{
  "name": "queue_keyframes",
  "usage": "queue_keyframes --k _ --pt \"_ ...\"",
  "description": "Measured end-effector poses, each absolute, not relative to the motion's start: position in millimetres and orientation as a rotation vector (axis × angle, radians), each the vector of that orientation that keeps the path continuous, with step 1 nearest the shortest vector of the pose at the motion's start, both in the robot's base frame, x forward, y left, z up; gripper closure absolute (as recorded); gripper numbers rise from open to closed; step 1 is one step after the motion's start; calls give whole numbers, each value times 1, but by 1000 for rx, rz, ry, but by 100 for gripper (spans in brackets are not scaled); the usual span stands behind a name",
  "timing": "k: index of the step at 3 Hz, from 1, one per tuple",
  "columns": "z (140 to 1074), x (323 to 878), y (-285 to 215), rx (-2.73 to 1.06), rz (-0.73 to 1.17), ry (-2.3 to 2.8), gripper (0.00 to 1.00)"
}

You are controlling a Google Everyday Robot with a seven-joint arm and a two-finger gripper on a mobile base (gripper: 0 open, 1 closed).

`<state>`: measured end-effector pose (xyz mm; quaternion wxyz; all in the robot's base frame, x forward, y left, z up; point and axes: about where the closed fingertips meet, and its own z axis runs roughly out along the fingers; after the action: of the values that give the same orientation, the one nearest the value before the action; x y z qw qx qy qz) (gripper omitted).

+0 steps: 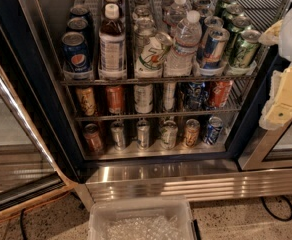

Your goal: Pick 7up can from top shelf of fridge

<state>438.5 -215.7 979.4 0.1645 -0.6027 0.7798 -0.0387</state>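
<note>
The fridge (161, 171) stands open in front of me. Its top shelf (158, 79) is a wire rack split into lanes. The 7up can (152, 55), white with a green "7", stands tilted at the front of the middle lane, with more cans behind it. My gripper (282, 86), cream and white, hangs at the right edge of the view, outside the fridge beside the right door frame. It is level with the top shelf, well right of the 7up can, and touches nothing on the shelf.
On the top shelf are Pepsi cans (77, 54) at left, a brown bottle (112, 41), water bottles (185, 41), a blue can (213, 48) and green cans (243, 49). Lower shelves hold several smaller cans. A clear bin (141, 219) sits on the floor. The glass door (16, 134) is open at left.
</note>
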Motion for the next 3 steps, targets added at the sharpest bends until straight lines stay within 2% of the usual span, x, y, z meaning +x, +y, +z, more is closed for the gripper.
queue_keyframes --k 1,3 --pt "977 438 -214 -1713 -129 2225 0" --pt "931 432 -181 -1717 -37 2063 0"
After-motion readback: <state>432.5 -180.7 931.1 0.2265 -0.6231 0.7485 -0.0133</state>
